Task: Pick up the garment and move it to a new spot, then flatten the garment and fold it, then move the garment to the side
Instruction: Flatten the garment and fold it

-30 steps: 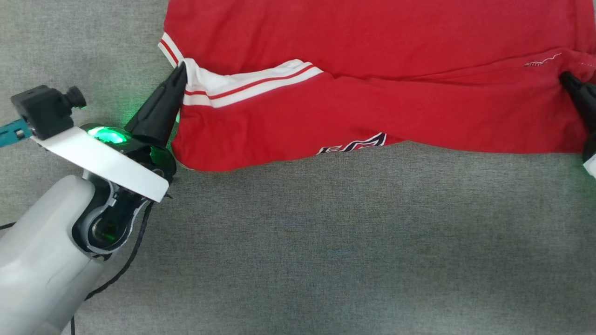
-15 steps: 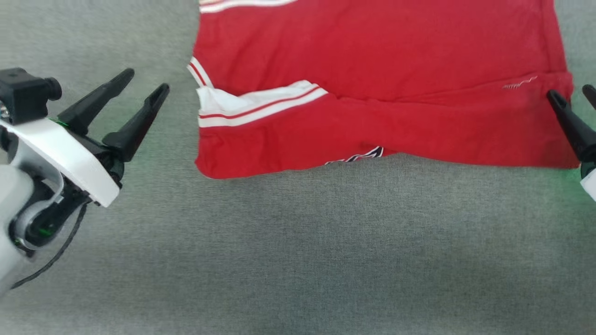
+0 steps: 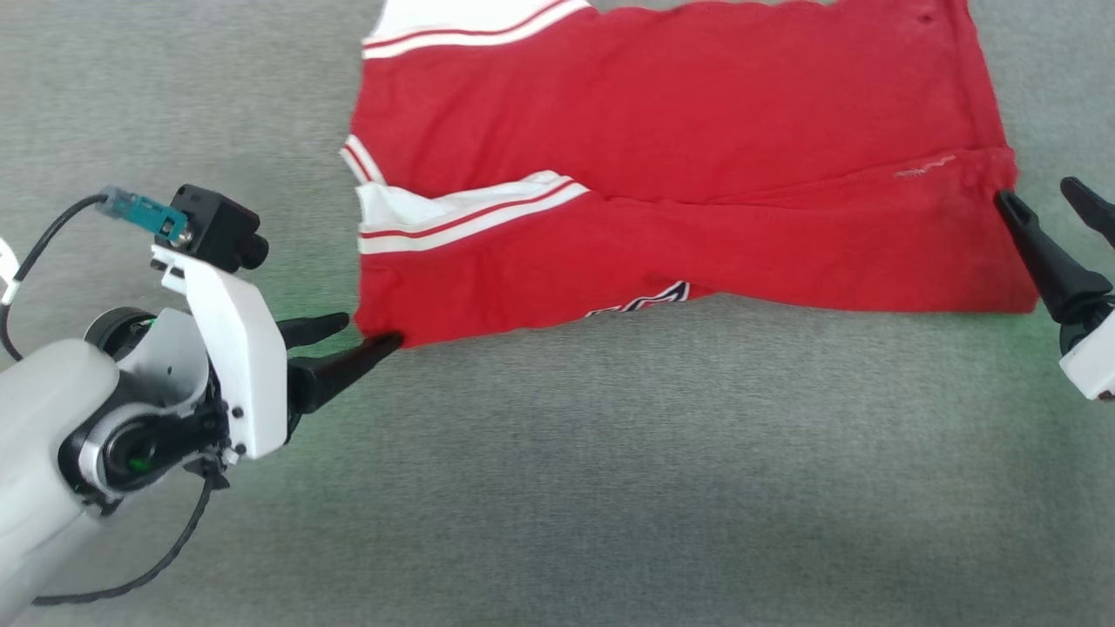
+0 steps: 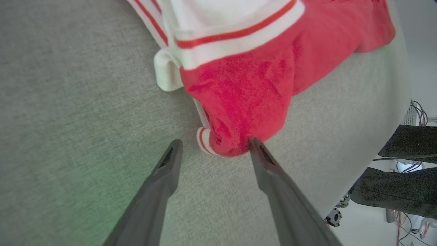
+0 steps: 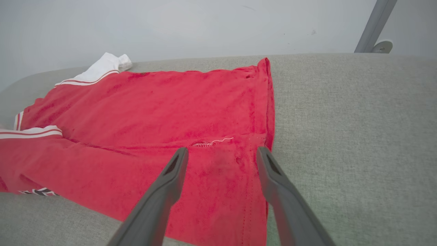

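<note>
1. Left wrist view: shows the left jaws spread wide, holding nothing; puts one fingertip (image 4: pixel 255 145) against the near red corner of the garment (image 4: pixel 239 99) and the other fingertip (image 4: pixel 175 147) over bare table (image 4: pixel 68 85) just beside that corner.
2. Head view: has the left jaws lying low and aimed sideways at the near-left corner of the garment (image 3: pixel 679 131), with the lower fingertip (image 3: pixel 386 342) touching the red hem and the upper one just short of it.
3. Right wrist view: shows the right jaws parted as well, gripping nothing, with both fingers (image 5: pixel 172 177) reaching over the right end of the garment (image 5: pixel 170 102), one above red cloth, the other above the side hem.
4. Head view again: sets the right fingers (image 3: pixel 1037 252) at the garment's right edge, one tip at the cloth, the other over the grey table (image 3: pixel 610 479).
5. Finds the garment spread flat on the table, its near part lapped over the rest, a white sleeve (image 3: pixel 453 218) with red stripes folded onto the left half and a strip of black, white-outlined lettering (image 3: pixel 645 300) peeking from the near fold.
6. Beyond the table (image 5: pixel 341 119), takes in a pale wall (image 5: pixel 205 27) and a slanting grey pole (image 5: pixel 375 24).
</note>
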Robot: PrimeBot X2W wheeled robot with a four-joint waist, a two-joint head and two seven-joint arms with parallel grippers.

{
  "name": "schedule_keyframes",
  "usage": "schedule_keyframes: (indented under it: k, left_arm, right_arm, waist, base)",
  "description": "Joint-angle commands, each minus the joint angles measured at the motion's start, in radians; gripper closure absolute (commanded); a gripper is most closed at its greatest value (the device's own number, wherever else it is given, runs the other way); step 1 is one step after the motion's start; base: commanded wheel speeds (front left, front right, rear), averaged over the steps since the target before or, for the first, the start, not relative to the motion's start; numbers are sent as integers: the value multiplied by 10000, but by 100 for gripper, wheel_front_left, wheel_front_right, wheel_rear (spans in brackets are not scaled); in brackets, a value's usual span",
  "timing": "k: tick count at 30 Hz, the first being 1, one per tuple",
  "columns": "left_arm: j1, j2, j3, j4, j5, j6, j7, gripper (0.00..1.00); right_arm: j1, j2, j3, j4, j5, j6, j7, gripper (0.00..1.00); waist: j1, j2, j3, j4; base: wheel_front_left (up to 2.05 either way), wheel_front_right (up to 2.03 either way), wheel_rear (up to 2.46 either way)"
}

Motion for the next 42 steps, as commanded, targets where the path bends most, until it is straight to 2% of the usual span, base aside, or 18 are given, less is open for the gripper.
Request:
schedule_keyframes:
  k: [1,6,11,12,13,16,17,24,33,37,40,41,42]
  left_arm:
    - [-178,-156,-21,282,-194,-20,208,0]
    - [-353,-684,-74,1519,-663,-187,847,0]
    - [-400,-963,-397,2399,-746,-269,1468,0]
    - [-368,-1056,-460,2593,-819,-289,1619,6]
    - [-359,-1155,-532,2746,-831,-307,1765,18]
    - [-358,-1448,-693,2975,-839,-518,2028,86]
    - [-378,-1522,-737,2980,-818,-613,2087,100]
    - [-499,-1786,-676,3057,-747,-933,1928,100]
    - [-912,-2033,-574,2877,-345,-1062,1496,100]
    - [-1049,-2137,-627,2773,-151,-1079,1410,100]
    - [-1104,-2252,-648,2757,-62,-1083,1328,100]
    - [-1112,-2290,-661,2768,-41,-1088,1285,100]
    - [-1104,-2330,-682,2786,-15,-1092,1237,100]
  right_arm:
    - [-135,39,29,-72,10,0,33,0]
    - [-131,66,-42,-123,7,0,29,0]
    - [-82,120,-97,-253,19,0,34,0]
    - [-85,137,-92,-282,22,0,38,0]
    - [-79,131,-94,-297,11,0,50,0]
    - [-63,121,-67,-391,-56,0,104,0]
    - [-58,93,-61,-429,-81,0,144,0]
    - [-40,-310,166,-701,-293,0,862,0]
    - [-555,-1456,1280,-631,-366,-2,3423,0]
    - [-958,-1590,1800,-385,-321,0,4495,0]
    - [-1181,-1459,2085,-178,-286,0,4984,1]
    - [-1203,-1425,2190,-143,-221,0,5130,45]
    - [-1228,-1400,2286,-138,-182,1,5228,76]
  waist:
    - [0,-1,131,-212]
    - [0,-1,334,-569]
    - [0,-1,511,-791]
    - [0,-1,547,-836]
    - [0,-1,576,-866]
    - [0,-1,644,-931]
    - [0,-1,664,-941]
    - [0,-1,778,-870]
    - [0,-1,1168,-531]
    - [0,-1,1409,-382]
    - [0,-1,1530,-266]
    - [0,-1,1546,-229]
    - [0,-1,1551,-203]
  base:
    - [0,0,0]
    - [0,0,0]
    - [0,0,0]
    - [0,0,0]
    - [0,0,0]
    - [0,0,0]
    - [0,0,0]
    - [0,0,0]
    - [0,0,0]
    - [0,0,0]
    - [0,0,0]
    - [0,0,0]
    - [0,0,0]
